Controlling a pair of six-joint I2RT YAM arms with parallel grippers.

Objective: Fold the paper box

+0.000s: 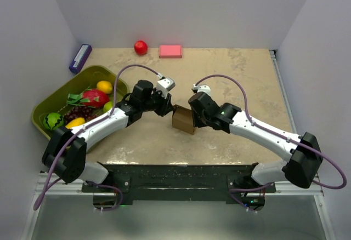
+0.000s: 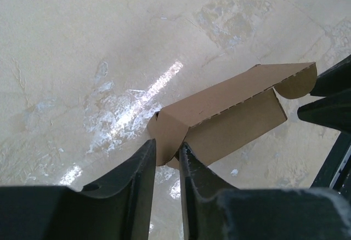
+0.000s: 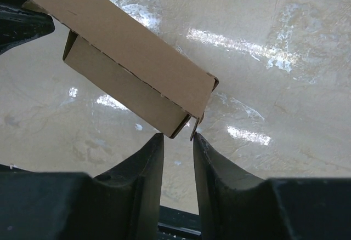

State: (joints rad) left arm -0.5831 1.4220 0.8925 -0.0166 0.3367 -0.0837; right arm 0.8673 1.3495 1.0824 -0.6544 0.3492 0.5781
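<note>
From above, the paper box [image 1: 184,120] sits near the middle of the surface [image 1: 247,81], between the two arms. The left tool [image 1: 169,109] reaches its left end and the right tool [image 1: 193,120] its right side, so the box is bracketed by both. A green basket [image 1: 39,113] of fruit lies well apart at the left, and a pink block [image 1: 170,51] sits by the far wall.

In the left wrist view, the left tool [image 2: 167,151] has its fingers drawn to a narrow gap, with the rounded end flap of the box [image 2: 230,119] lying between the tips. Whether they actually press the flap cannot be told. The box stretches away up and to the right, its top panel raised, towards the right tool's dark fingers [image 2: 323,95].

In the right wrist view, the right tool [image 3: 176,137] is likewise nearly closed. A thin corner edge of the box [image 3: 137,70] reaches the gap between the fingertips, and a firm pinch cannot be confirmed. The left tool [image 3: 22,18] meets the far end.
</note>
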